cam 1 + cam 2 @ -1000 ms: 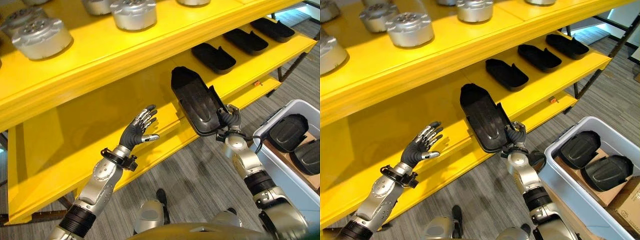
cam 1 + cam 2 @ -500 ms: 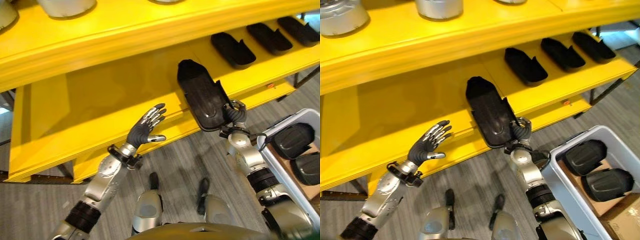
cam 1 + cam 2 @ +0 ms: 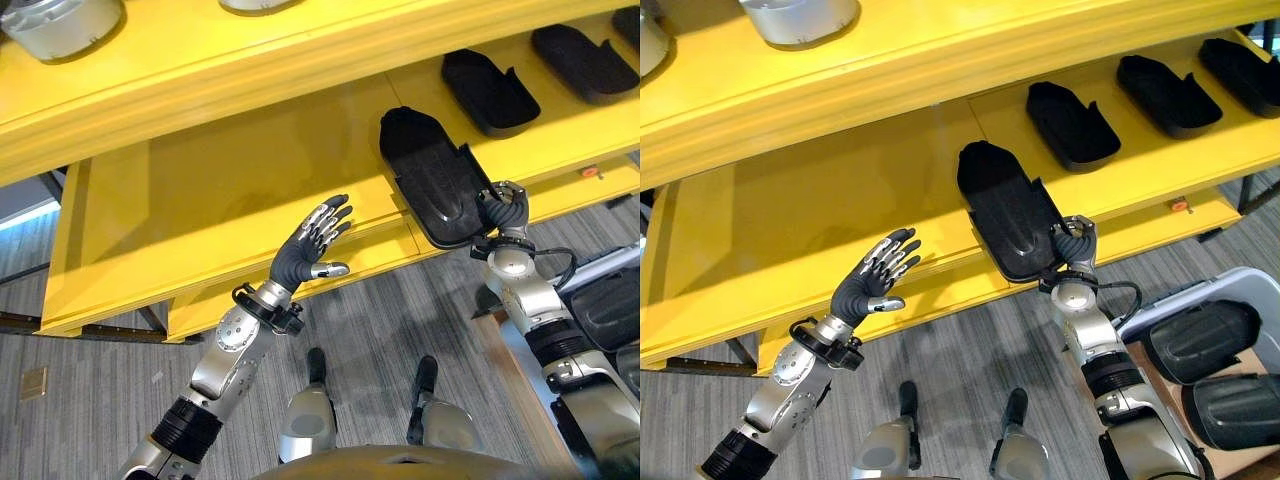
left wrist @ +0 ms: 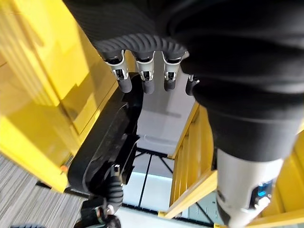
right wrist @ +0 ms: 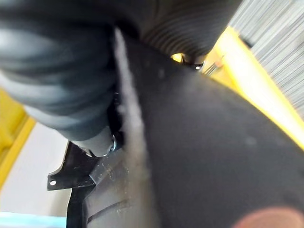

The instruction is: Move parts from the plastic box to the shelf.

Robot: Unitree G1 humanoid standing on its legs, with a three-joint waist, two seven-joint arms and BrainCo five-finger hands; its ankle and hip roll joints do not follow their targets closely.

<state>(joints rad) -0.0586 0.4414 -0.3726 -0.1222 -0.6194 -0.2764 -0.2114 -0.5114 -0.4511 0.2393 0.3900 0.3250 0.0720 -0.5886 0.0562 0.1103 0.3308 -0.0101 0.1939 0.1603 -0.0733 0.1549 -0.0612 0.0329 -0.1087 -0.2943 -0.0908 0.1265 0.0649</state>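
The left hand (image 3: pixel 305 255) is raised with fingers spread; the right hand (image 3: pixel 500 211) has its fingers curled tight.

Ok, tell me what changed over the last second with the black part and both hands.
The right hand has carried the black part further in over the middle shelf, its far end now over the board, and still grips its near end. The view itself has also shifted. The left hand stays open and raised before the shelf edge, touching nothing. The other black parts lie on the shelf as before.

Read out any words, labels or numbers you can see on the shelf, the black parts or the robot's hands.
None can be read.
The yellow shelf, the black part held by the right hand, and the open left hand carry no visible print.
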